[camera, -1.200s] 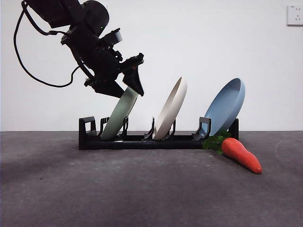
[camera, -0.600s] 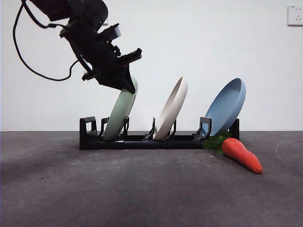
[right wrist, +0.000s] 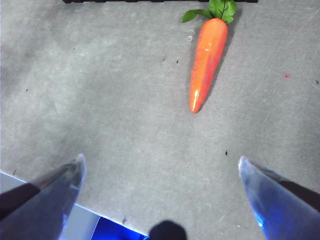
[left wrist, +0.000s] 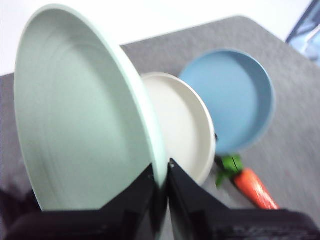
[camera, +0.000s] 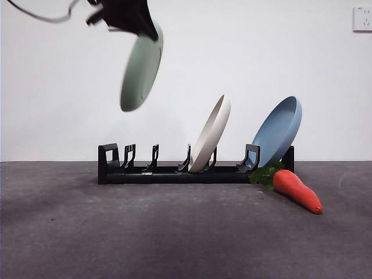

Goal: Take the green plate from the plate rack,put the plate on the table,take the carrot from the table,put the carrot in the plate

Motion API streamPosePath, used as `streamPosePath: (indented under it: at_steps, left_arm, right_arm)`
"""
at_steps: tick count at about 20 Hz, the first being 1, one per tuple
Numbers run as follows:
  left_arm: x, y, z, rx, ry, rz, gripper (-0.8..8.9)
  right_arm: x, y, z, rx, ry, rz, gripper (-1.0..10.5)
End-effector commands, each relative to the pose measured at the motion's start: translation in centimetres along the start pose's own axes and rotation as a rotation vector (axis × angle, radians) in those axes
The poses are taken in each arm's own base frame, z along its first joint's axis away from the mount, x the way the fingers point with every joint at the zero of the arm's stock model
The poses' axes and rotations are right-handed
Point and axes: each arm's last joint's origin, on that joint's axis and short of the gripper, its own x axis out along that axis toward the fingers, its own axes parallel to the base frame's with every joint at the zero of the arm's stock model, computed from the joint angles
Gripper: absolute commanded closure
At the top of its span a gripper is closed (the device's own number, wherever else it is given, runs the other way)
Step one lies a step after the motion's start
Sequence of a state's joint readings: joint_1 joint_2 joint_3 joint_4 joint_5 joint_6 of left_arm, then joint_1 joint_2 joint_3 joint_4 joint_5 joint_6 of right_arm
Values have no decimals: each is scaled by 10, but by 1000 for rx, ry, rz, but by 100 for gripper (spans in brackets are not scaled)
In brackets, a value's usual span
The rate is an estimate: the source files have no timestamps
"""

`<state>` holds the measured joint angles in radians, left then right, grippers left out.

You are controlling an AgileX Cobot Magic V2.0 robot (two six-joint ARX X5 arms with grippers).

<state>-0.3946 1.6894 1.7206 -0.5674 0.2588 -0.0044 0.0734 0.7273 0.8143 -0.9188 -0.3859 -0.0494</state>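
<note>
My left gripper point(camera: 145, 26) is shut on the rim of the green plate point(camera: 140, 67), which hangs tilted high above the left end of the plate rack point(camera: 174, 172). Up close, the left wrist view shows the green plate point(left wrist: 80, 110) with the rim pinched between the jaws of the left gripper point(left wrist: 161, 182). The carrot point(camera: 296, 190) lies on the table point(camera: 174, 232) at the rack's right end, leaves toward the rack. My right gripper point(right wrist: 160, 175) hovers open above the table, with the carrot point(right wrist: 207, 60) lying ahead of it.
A beige plate point(camera: 210, 133) and a blue plate point(camera: 279, 131) lean in the rack's middle and right slots. The left slots stand bare. A wall socket point(camera: 361, 18) is at the top right.
The left gripper has lifted the green plate out of its slot and raised it well above the rack. The rest stays where it was.
</note>
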Motion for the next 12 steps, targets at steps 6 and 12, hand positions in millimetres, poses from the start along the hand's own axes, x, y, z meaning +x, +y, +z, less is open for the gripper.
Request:
streamPosePath:
  at_steps: [6,12]
  left_arm:
    - [-30,-95,-32,458,328,-15,820]
    - [-7,-157,-88,652,430,-6,820]
  right_arm:
    - [-1,0,3,-3,-23,1,288]
    - [-1,0,3,-3,-23,1,288]
